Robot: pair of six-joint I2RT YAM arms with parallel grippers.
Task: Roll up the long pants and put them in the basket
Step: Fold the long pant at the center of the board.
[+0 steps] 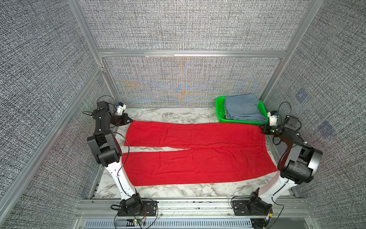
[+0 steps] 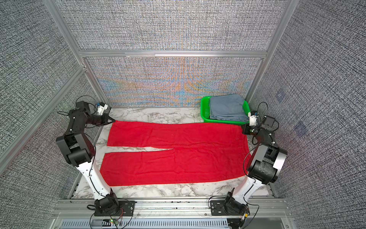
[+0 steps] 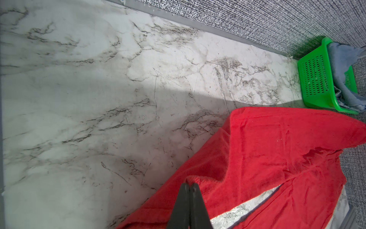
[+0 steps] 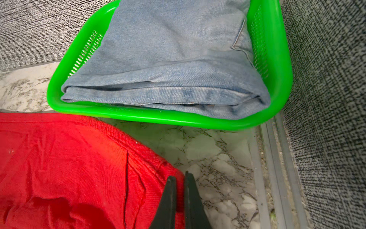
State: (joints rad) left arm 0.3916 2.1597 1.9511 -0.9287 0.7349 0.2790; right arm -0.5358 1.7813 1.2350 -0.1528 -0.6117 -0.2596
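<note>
At the left gripper (image 3: 189, 186): pinched tight, jaws together on a small fold of red hem. Over at the right gripper (image 4: 180, 178): nearly shut as well, with a sliver of red waistband between the jaws. Looks like a real bite on the corner, though hard to tell from the wrist view how deep.

Outward from both tips: holding the long pants (image 1: 198, 154) by their two far corners, the far leg's hem corner toward the far left of the tabletop (image 1: 168, 115) and the waistband corner toward the far right. Otherwise flat and spread, covering most of the marble. Long axis straight across, left edge to right edge. Pointing legs-left, waist-right: both hems at the left edge beside the left arm, the split between the legs opening that way, the waistband along the right edge beside the right arm.

From either gripper, then, the cloth runs toward the near edge and inward to the middle. Nearer arm for the leg ends: the left. For the waist: the right. Rolling along that axis probably means travelling across the tabletop from one end to the other.

Just beyond the right gripper, in the far right corner: a green basket (image 1: 218, 111) holding a folded denim garment (image 1: 243, 107), close against the waist's far edge.
</note>
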